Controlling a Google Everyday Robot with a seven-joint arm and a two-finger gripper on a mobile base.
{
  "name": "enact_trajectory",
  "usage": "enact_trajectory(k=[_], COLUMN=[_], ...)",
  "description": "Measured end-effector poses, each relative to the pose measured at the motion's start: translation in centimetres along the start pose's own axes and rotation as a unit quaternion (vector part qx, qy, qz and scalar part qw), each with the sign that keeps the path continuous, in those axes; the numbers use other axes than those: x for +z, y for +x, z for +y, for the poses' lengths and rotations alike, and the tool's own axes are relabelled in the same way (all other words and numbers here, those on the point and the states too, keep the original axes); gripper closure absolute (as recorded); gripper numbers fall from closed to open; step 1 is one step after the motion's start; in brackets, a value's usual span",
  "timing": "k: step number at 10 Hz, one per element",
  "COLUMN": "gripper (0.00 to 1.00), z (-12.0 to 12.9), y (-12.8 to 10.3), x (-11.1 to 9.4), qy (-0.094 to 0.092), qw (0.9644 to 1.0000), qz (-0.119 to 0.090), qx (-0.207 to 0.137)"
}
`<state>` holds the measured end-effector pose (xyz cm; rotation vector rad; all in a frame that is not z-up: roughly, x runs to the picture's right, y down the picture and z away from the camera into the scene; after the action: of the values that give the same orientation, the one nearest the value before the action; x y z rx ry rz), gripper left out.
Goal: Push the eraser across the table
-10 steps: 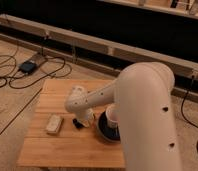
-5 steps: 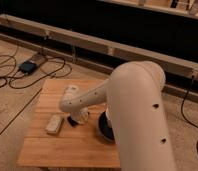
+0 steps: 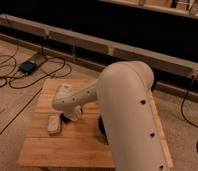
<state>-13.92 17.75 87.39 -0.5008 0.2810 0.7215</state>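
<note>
A: Risk? The gripper [image 3: 70, 116], fingers being held together, is being kept low over the table [image 3: 67, 150], just beside the beige block [image 3: 53, 124]. That block is not being nudged.

B: The eraser's in view, seemingly the beige block beside the gripper. The table's right side is being blocked by the arm [image 3: 124, 110].

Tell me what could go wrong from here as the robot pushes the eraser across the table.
The gripper, shut and low over the table, sits right beside the beige block; a push toward it could shove that block. The eraser, seemingly that block, is in view, but contact cannot be confirmed and it may slip aside.
</note>
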Motion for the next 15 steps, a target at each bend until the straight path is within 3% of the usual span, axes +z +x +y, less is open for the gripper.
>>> enact_trajectory(k=[4,9,15], gripper=[1.00,1.00,1.00], z=[0.6,-0.2,-1.5], y=[-4.7,-9.7,-16.7], x=[-0.5,0.7,1.2], qy=[-0.016,-0.029,-0.039], qw=[0.9995,0.9985,0.9954], qz=[-0.026,-0.043,-0.078], qx=[0.003,0.019,0.040])
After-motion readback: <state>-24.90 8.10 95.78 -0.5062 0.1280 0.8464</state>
